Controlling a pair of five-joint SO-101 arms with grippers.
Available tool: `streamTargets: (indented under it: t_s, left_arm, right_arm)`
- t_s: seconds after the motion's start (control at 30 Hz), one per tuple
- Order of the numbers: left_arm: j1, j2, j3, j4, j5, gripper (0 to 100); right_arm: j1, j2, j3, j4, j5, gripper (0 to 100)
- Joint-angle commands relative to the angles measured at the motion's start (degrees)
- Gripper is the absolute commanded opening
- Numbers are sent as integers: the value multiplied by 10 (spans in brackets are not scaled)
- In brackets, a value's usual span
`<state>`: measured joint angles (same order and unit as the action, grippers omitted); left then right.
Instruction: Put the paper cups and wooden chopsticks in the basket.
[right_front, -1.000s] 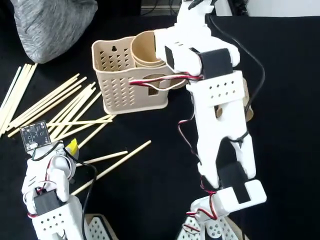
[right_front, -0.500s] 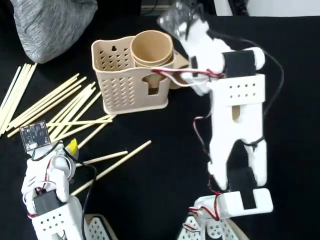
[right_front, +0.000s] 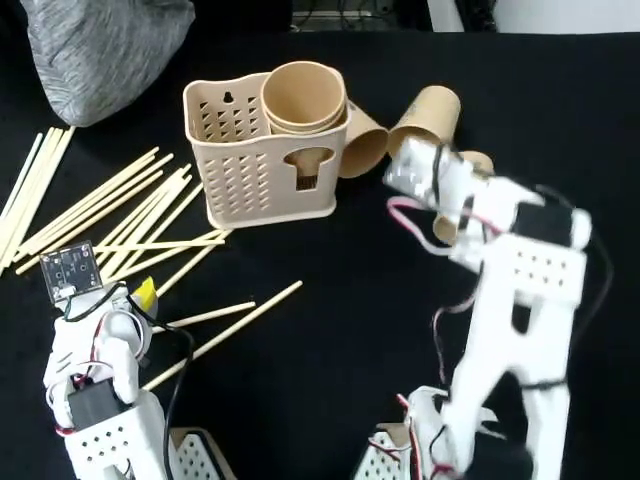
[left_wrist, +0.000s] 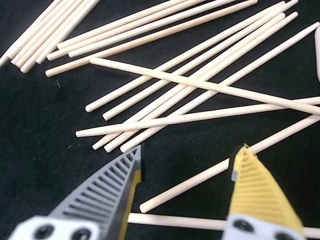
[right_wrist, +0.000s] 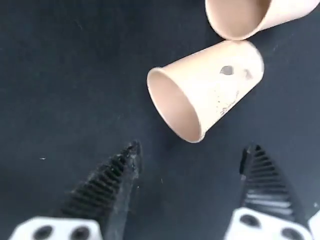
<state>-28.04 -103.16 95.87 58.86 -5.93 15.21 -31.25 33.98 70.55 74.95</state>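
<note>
The desk (right_front: 330, 320) carries one basket (right_front: 255, 175) holding one stack of paper cups (right_front: 303, 95), at least three more cups (right_front: 425, 115) lying loose, roughly twenty overlapping wooden chopsticks (right_front: 135, 220), one grey bag (right_front: 100, 50), and two arms, the left arm (right_front: 95, 395) and the right arm (right_front: 520, 290).

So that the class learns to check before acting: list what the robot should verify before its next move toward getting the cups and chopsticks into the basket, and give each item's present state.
1. Right gripper open: ok.
2. Lying paper cup just ahead of it, mouth toward it: ok.
3. That cup clear of the second cup: not ok, the two look to be touching.
4. Room in the basket beside the stacked cups: ok.
5. Left gripper open over the chopsticks: ok.
</note>
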Motion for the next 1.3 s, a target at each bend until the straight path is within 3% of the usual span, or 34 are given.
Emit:
streamTargets:
  t_s: [0.0,0.27,0.37,0.47,0.53,0.8,0.97,1.1,1.27]
  left_arm:
    - [-3,-3,2,-12,-2,288]
    - [-3,-3,2,-12,-2,288]
    - [-3,-3,2,-12,-2,288]
    - [-3,-3,2,-12,-2,288]
    - [-3,-3,2,-12,-2,288]
    - [-3,-3,2,-12,-2,288]
    - [-3,-3,2,-12,-2,288]
    - [-3,-3,2,-12,-2,288]
    - [12,-3,5,-12,-2,288]
  right_arm:
    - [20,-37,157,-199,12,322]
    - [34,-5,417,-687,11,301]
    - [30,3,489,-848,11,172]
    - [31,-1,534,-947,11,4]
    - [36,-1,550,-972,11,38]
    - [78,-2,559,-977,9,11]
    - [123,-29,559,-963,-56,11]
    - [141,-108,541,-822,-92,11]
    - [123,-267,438,-502,-199,11]
